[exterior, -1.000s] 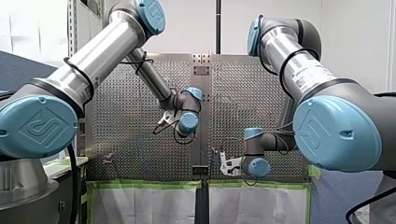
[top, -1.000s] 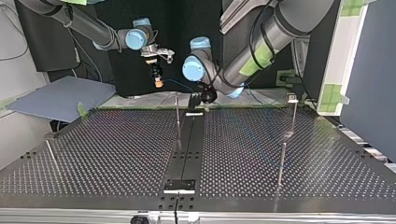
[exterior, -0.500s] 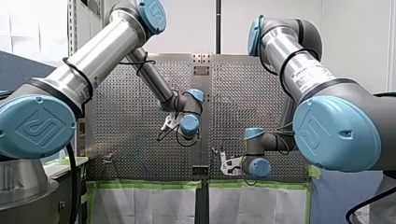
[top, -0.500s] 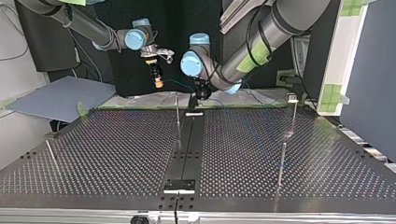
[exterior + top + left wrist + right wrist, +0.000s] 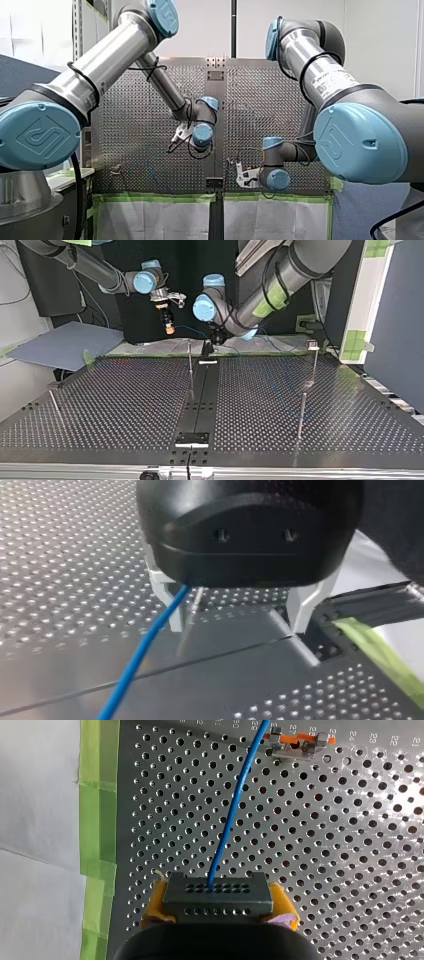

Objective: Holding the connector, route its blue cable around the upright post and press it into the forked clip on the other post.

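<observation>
Gripping the connector point(image 5: 217, 892) now, my right gripper point(image 5: 220, 906) has its yellow pads clamped on both ends of that dark block with its rows of holes. It is raised off the perforated table point(image 5: 125, 400), by the far edge in the top view. The blue cable point(image 5: 230, 820) leaves the block's face as one thin, smooth line with a soft bend. My left gripper point(image 5: 235, 625) hangs low beside the upright post point(image 5: 190, 362), fingers well apart, nothing clamped; the cable slips past one finger. Early days, by my read: no wrap round that post yet, and no cable reaches the forked clip point(image 5: 312, 344) on the other post point(image 5: 314, 367), well off to the side. Routing and pressing are all to come.
</observation>
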